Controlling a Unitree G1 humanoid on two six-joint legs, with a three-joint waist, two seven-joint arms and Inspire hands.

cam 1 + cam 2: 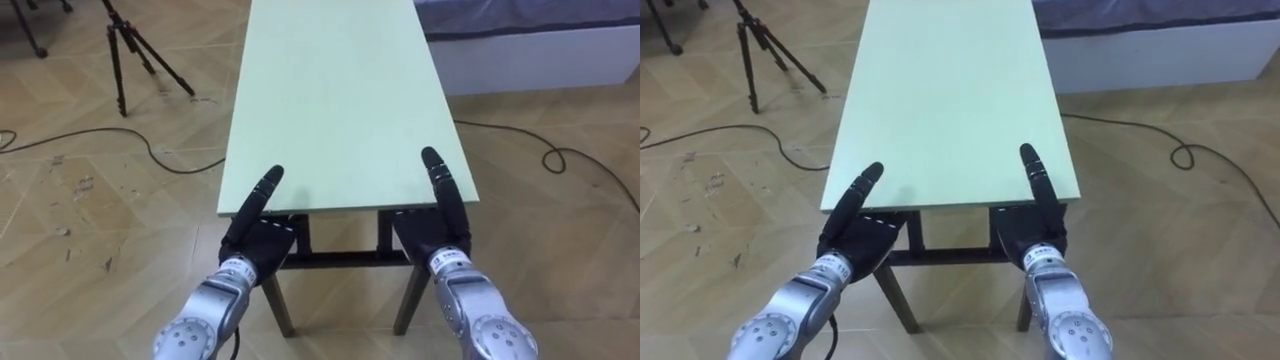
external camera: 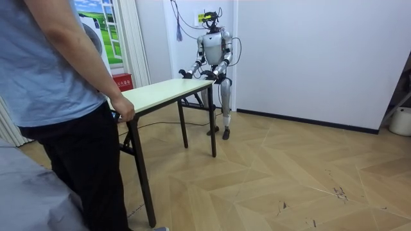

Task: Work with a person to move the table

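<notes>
Table (image 1: pixel 335 100), pale green, on parquet floor (image 1: pixel 80 200). Near edge: left hand (image 1: pixel 262 240) and right hand (image 1: pixel 432 235) partly beneath worktop (image 1: pixel 950 110); holding or released, cannot tell. Far end: person's hand (image 2: pixel 123 110) gripping the corner.

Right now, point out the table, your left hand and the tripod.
table (image 1: pixel 330 90): left eye view, bare tabletop centre.
left hand (image 1: pixel 262 240): left eye view, its palm.
tripod (image 1: pixel 117 72): left eye view, one leg.
</notes>
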